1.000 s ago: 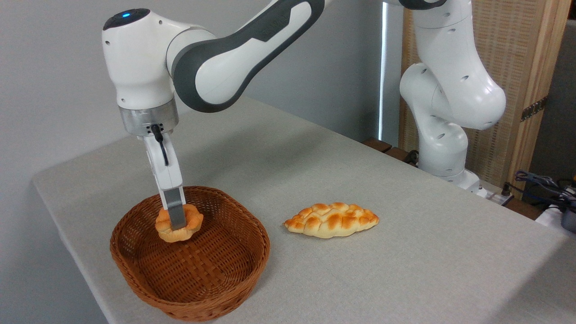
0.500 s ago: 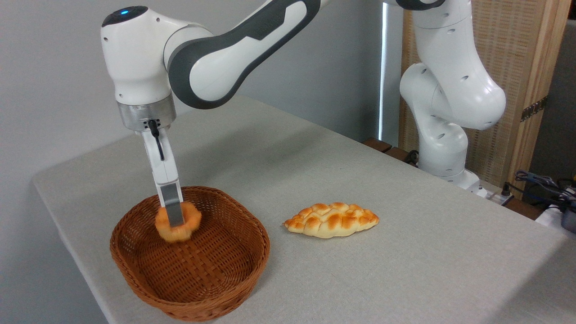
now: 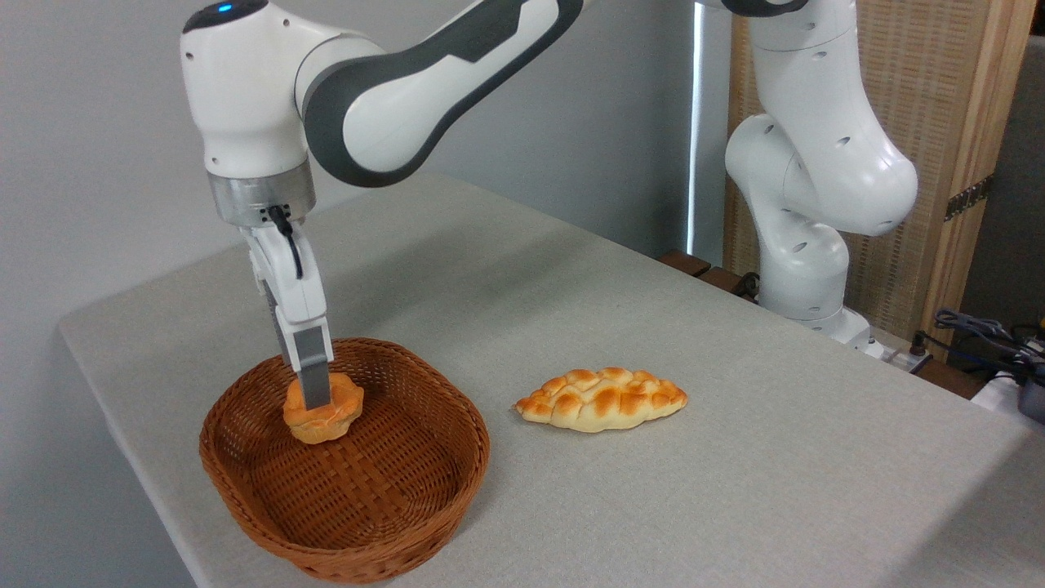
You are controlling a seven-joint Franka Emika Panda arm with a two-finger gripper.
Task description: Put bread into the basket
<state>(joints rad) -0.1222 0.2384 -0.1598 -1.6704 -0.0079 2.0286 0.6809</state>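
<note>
The hand (image 3: 313,400) is at the bread (image 3: 323,414) in the basket (image 3: 424,498)

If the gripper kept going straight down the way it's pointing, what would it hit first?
The bun, directly under the gripper and seemingly touching its finger. Beneath that lies the floor of the basket. Whether the jaws grip the bun is unclear.
</note>
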